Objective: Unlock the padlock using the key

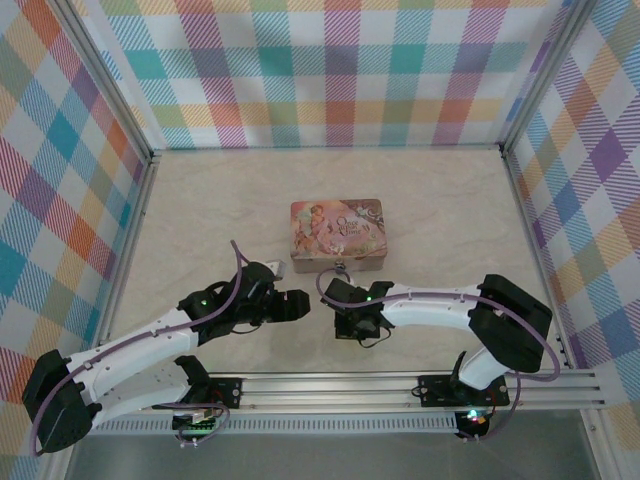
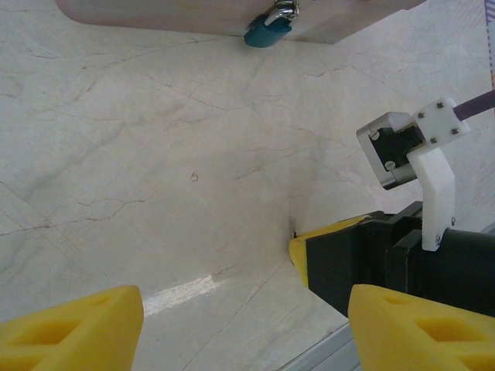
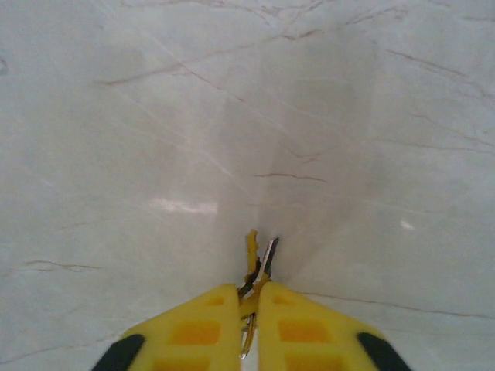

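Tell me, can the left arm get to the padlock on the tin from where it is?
Probably yes: the left tool is open and faces the padlock, with bare table between them.

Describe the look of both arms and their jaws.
The left arm and right arm match: white curved links, black joint housings, a purple cable looping along each, and a small green light near each wrist. The jaws are bright yellow blocks with rectangular recesses.
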